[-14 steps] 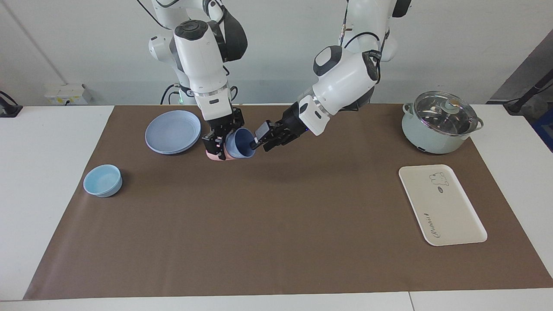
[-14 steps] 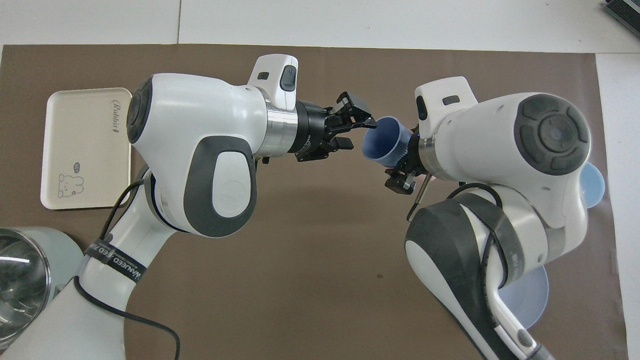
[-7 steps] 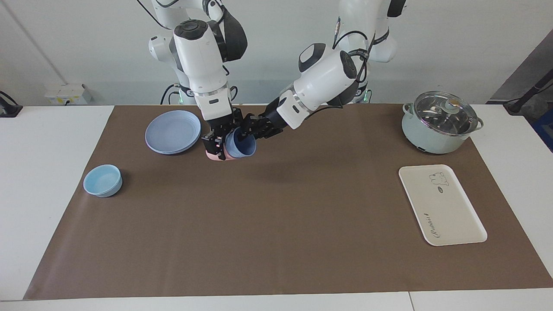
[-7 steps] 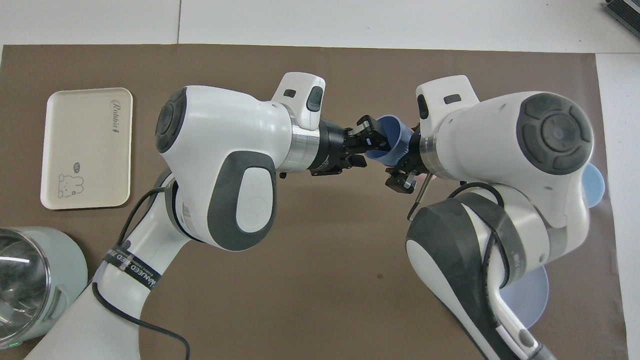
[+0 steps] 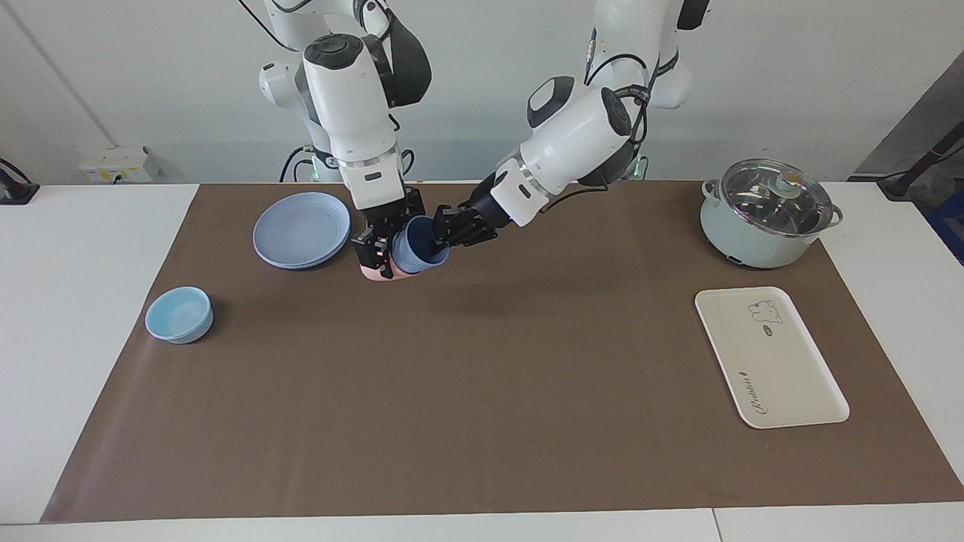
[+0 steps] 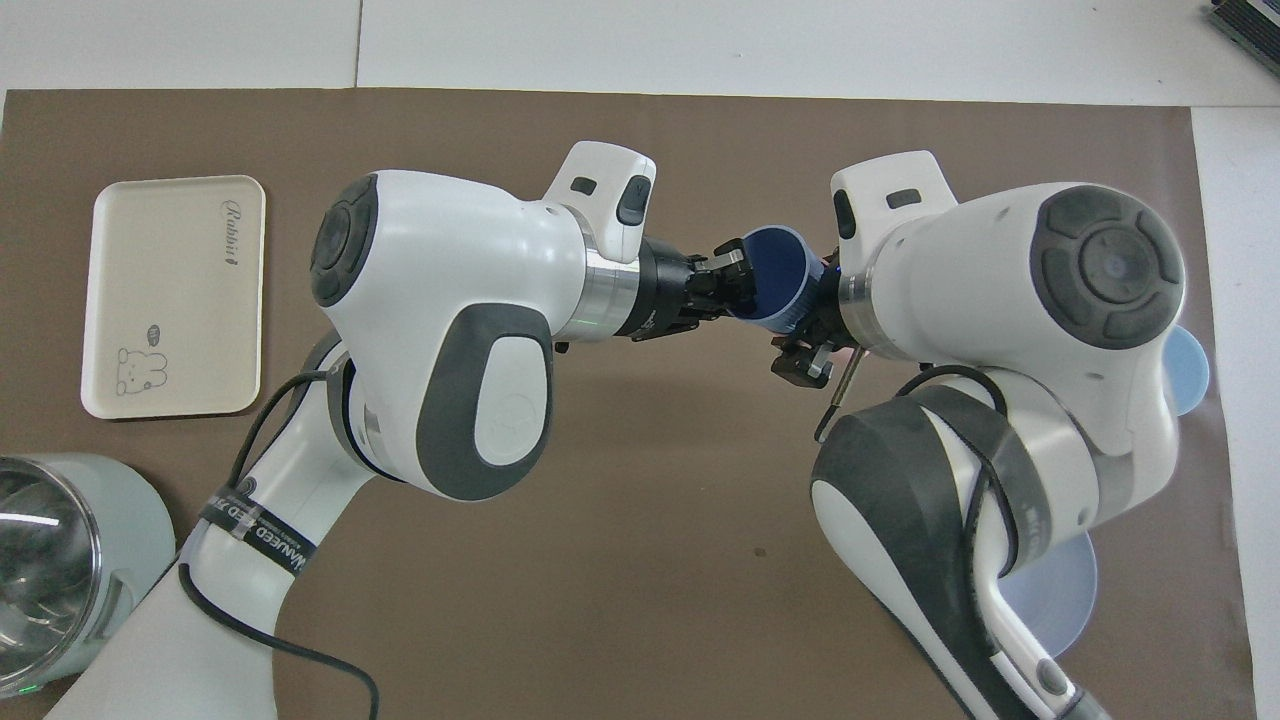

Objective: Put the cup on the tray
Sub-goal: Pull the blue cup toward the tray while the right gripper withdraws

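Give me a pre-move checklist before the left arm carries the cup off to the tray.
1. Left gripper at the cup rim: ok.
2. Left gripper's hold on the rim firm: cannot tell.
3. Right gripper let go of the cup: not ok, it grips the base.
4. Pink cup clear of the lift: cannot tell, mostly hidden.
5. Tray bare: ok.
6. Pot off the tray: ok.

The right arm drops steeply from its base, its pincer (image 5: 382, 252) pointing down high over the table (image 5: 482, 391) and holding the cup (image 5: 419, 248) in a wide grip. The left arm reaches across from its own end with its forearm sloping down, and its pincer (image 5: 443, 232) grips the cup's rim, one finger inside the mouth.
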{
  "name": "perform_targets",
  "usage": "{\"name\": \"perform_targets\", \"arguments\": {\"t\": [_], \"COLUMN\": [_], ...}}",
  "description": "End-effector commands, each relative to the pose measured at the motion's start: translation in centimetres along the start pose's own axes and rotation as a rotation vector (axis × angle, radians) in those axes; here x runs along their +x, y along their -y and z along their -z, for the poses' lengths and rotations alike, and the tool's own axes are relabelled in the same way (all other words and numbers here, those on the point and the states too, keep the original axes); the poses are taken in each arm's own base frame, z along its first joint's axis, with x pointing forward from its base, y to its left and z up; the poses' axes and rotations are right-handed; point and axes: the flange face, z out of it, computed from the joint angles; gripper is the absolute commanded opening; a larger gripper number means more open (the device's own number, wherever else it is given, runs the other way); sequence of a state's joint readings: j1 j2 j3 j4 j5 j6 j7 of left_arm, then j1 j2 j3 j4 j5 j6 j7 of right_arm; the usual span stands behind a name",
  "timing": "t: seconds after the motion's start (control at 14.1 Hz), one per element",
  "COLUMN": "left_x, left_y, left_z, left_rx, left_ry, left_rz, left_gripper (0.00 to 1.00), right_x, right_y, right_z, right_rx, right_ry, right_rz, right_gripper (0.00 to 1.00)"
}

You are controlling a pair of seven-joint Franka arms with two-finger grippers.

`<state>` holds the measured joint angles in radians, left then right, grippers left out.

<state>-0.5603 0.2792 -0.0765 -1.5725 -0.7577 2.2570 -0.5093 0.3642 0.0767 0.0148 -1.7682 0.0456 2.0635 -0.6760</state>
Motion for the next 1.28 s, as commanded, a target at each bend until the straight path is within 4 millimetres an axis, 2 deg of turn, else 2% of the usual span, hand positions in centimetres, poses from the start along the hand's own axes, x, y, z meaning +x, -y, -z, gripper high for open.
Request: {"name": "perform_targets", "arguments": {"t": [0.0, 0.07, 0.28, 0.5, 0.64, 0.92, 1.07, 1.21], "left_x": [1.9, 3.1, 7.4, 11.6, 15.0, 20.8, 21.9, 22.1], "left_y": [0.2, 0.6, 2.9, 6.8, 10.6, 22.6, 29.1, 35.1], "left_z": [2.5, 3.2, 7.3, 11.5, 15.4, 25.1, 30.3, 32.6], "left_rx": [0.041, 0.093, 0.201, 0.314, 0.382, 0.476, 0.514, 0.564], "left_ry": [-0.005, -0.012, -0.073, -0.188, -0.246, -0.315, -0.335, -0.362], "left_rz": [-0.032, -0.059, -0.079, -0.126, -0.166, -0.205, -0.239, -0.310], "left_gripper": [0.00, 0.00, 0.00, 0.00, 0.00, 0.00, 0.00, 0.00], "right_x": [0.1, 0.1, 0.0, -0.2, -0.4, -3.1, -6.3, -10.3], "right_y": [-0.4, -0.4, -0.4, -0.9, -1.1, -5.1, -8.7, -11.9], "right_z": [0.3, 0.3, 0.3, 0.4, 0.3, 0.4, 0.5, 0.3], "right_rx": [-0.021, -0.021, -0.020, -0.022, -0.015, -0.018, 0.000, 0.027], "right_ry": [0.006, 0.006, 0.007, 0.002, -0.004, -0.067, -0.184, -0.271], "right_rz": [-0.013, -0.013, -0.015, -0.026, -0.038, -0.101, -0.084, -0.094], "right_gripper": [0.00, 0.00, 0.00, 0.00, 0.00, 0.00, 0.00, 0.00]}}
